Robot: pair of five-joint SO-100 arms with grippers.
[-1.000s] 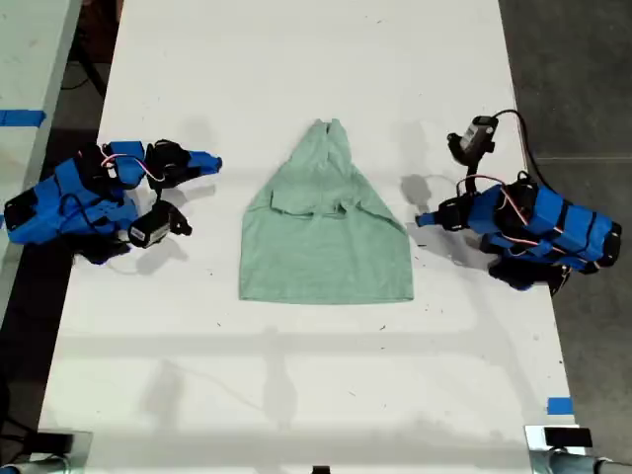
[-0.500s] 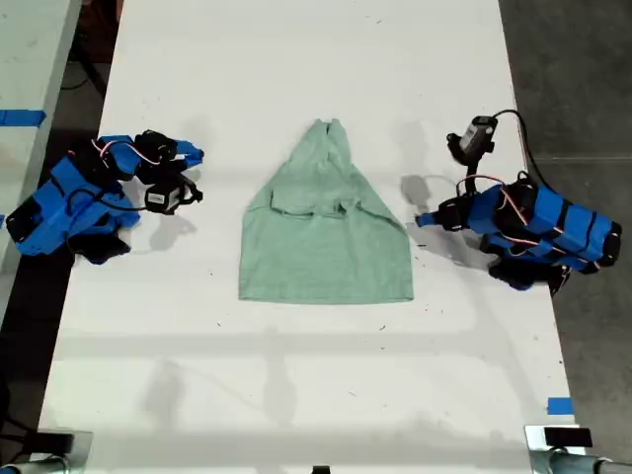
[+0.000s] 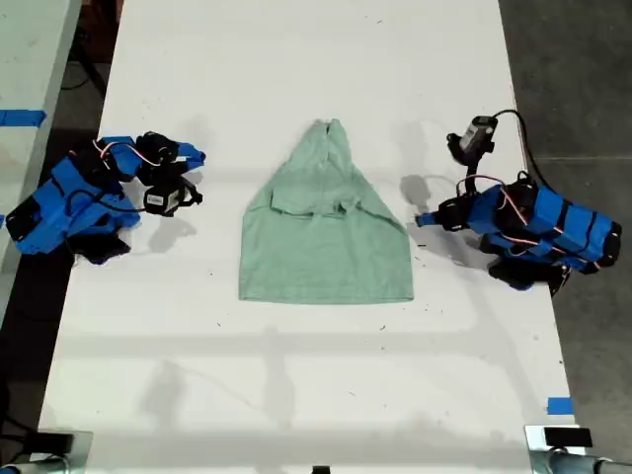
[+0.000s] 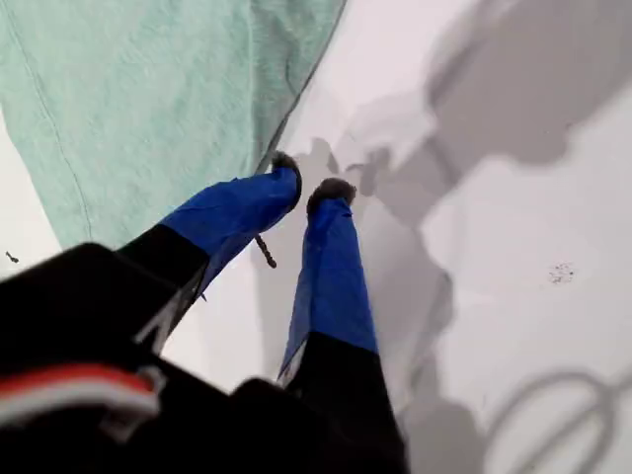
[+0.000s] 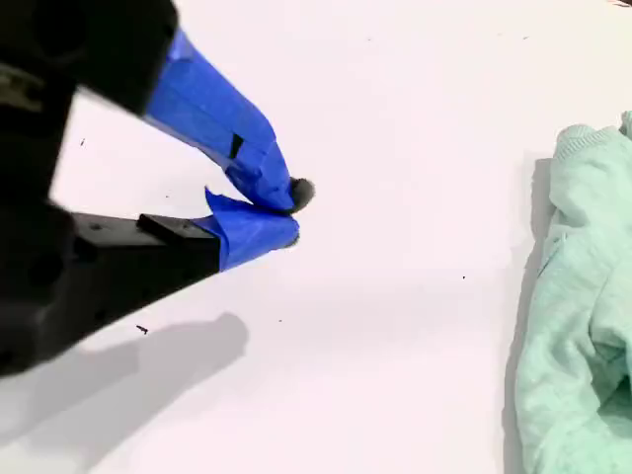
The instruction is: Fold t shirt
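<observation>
**Second arm pulls in and settles — shirt lies half-folded between idle claws**

Over the last second the arm at the exterior view's left has swung its wrist round and drawn in a little. My second gripper now points across the table toward the upper part of the t shirt. In the last half second it has barely shifted. The arm at the exterior view's right has not moved, and the cloth has not been disturbed. I read this as a pause between folds, not a grasp under way: both claws are off the fabric.

My second gripper has its blue-taped tips pressed together on nothing, well apart from the shirt, whose ribbed collar shows at the frame's upper right. My first gripper sits low over the table just beside the shirt's edge, its tips all but together with only a thin gap and nothing between them.

The shirt lies in the middle of the exterior frame, flat on the white table. Its sleeves look turned in, so the top narrows to a point while the hem runs straight and wide. The fabric is a soft pale mint knit with a stitched hem line, limp and thin — it should crease easily but may drag on the smooth tabletop. The lengthwise fold, I judge, is not yet done.
</observation>
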